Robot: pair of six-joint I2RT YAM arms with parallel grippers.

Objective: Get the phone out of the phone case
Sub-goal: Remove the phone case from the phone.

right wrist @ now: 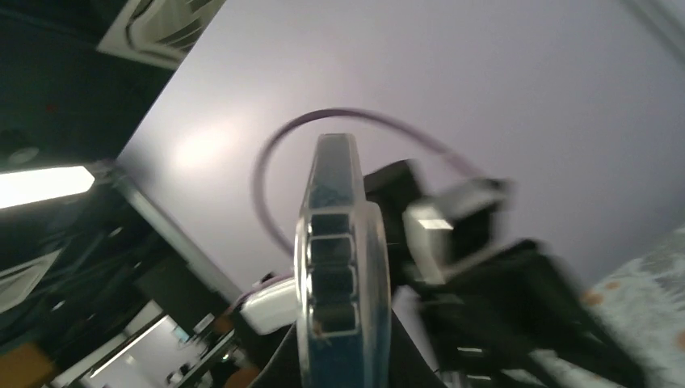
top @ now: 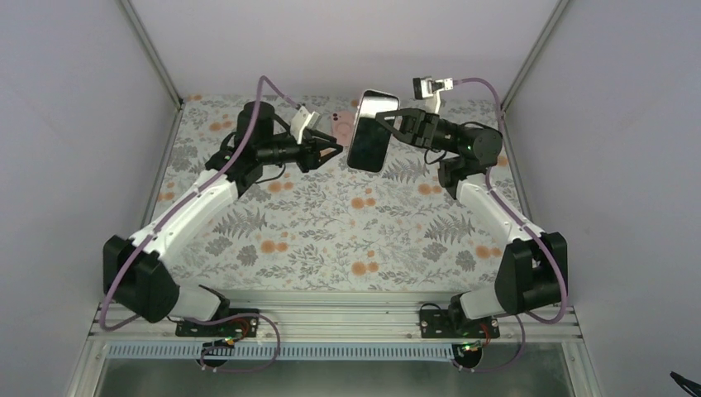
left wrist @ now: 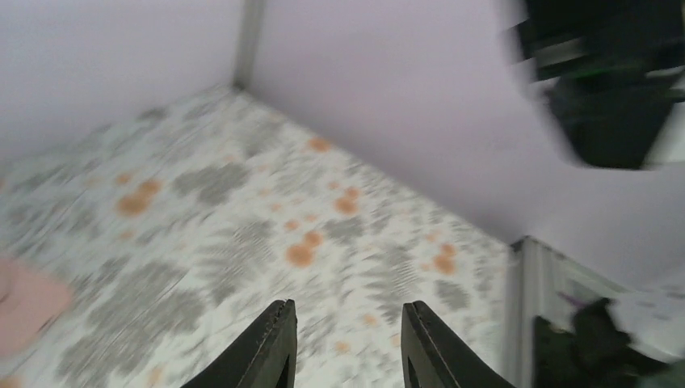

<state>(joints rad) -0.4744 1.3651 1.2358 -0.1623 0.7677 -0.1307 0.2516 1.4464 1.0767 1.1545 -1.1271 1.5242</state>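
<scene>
Phone (top: 369, 136) lifted clear of the counter (top: 331, 240), clamped in the right jaws at the end of the right arm (top: 488, 207). Its dark screen faces the overhead camera, and it stands tilted on end. In the right wrist view the phone (right wrist: 335, 259) shows edge-on, rising straight up from between those jaws. A pale rim runs round its edge, which looks like a clear case.

Pink case (top: 340, 120) lies flat on the counter just beyond the left jaws, partly hidden behind the raised phone. In the left wrist view the case (left wrist: 24, 303) is a blurred pink patch low and to the left of the jaws, apart from them.

Left jaws are released and grasp nothing: their two dark fingers (left wrist: 271, 347) stand apart, with only the flowered counter between them. They hang above the counter, pointing toward the phone.

Judging from this, the main step is not done yet, since the phone still seems to be in a clear case. What seems left is for the left jaws to help get the phone out of its clear case.
</scene>
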